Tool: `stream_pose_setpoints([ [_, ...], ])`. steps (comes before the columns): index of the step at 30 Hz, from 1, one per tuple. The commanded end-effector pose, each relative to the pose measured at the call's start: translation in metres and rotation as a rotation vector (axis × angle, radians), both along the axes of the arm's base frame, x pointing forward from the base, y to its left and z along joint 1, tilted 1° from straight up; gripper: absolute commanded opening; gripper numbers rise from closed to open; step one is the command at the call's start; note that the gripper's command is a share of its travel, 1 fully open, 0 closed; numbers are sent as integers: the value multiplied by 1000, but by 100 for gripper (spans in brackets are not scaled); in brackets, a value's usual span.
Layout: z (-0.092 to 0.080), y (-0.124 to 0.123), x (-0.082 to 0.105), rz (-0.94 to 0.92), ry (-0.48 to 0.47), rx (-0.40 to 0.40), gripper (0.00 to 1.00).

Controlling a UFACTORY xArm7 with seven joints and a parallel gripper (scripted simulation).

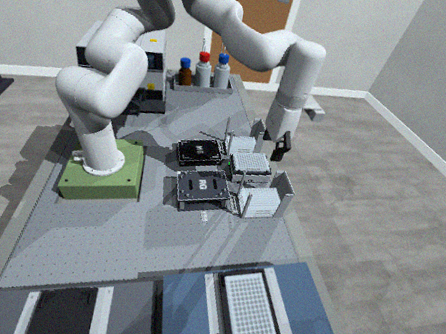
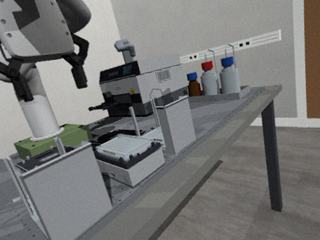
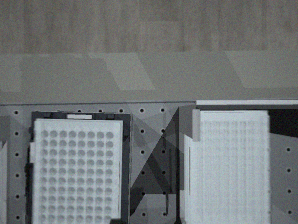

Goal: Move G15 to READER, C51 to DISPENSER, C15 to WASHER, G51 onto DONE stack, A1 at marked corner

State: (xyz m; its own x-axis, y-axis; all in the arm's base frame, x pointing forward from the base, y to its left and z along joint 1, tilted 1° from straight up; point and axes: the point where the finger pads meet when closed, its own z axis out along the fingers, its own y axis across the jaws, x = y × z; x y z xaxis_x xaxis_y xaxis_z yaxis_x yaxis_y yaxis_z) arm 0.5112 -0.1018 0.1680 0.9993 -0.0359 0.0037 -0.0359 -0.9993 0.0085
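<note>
My gripper [image 1: 279,154] [image 2: 52,87] is open and empty, high above the row of stations at the table's right edge. Its fingers do not show in the wrist view. A white well plate [image 1: 251,162] [image 2: 123,147] [image 3: 75,170] sits flat on a black nest on a small white instrument between two tall grey racks. The near rack [image 1: 286,188] [image 2: 65,195] holds white plates [image 1: 259,202]. The far rack [image 2: 177,125] also holds white plates [image 1: 242,144]. In the wrist view a plate stack [image 3: 230,165] shows inside a rack to the right. Another white plate [image 1: 249,309] lies on the blue instrument at the front.
Black nests N6 [image 1: 199,151] and RG [image 1: 202,185] stand left of the racks. A grey box instrument [image 1: 149,68] [image 2: 141,85] and several bottles [image 1: 202,69] [image 2: 213,78] stand at the back. The arm's green base [image 1: 101,182] is at the left. The table edge runs just right of the racks.
</note>
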Motion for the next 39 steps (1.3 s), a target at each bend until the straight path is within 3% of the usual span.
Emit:
stream_pose_setpoints([
  [1,2,13,0,-4,-4,-2,100],
  [31,1,99,-2,-13,-5,-1,100],
  [39,1,100,-2,-13,-5,-1,100],
])
